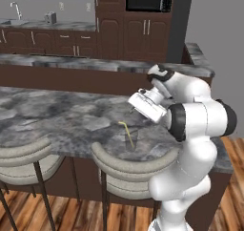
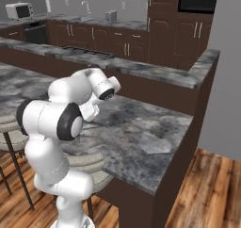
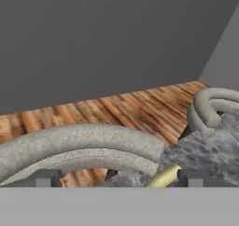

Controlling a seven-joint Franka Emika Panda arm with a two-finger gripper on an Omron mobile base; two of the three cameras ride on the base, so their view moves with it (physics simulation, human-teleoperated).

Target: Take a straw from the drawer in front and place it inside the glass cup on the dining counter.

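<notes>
Landmark: glass cup (image 1: 132,140), standing on the dining counter (image 1: 57,118) near its front edge, just behind the back of the nearer stool (image 1: 131,170).

Straw (image 1: 127,133): seated inside the glass cup, lower end down in it, bent top end projecting above the rim and leaning up and to the left in the left base view. Long axis near upright, slightly tilted. In the hand view, seen as a pale yellow tip (image 3: 164,177) between the two finger tips, touching neither as far as could be told.

Gripper (image 1: 135,107): placed just above and slightly behind the glass cup, pointed down at it. Jaws stood wide apart, clamped on nothing.

Judged: straw released, placement apparently done. Coming move turned on a straight lift away along the straw's axis, to avoid brushing the projecting top.
</notes>
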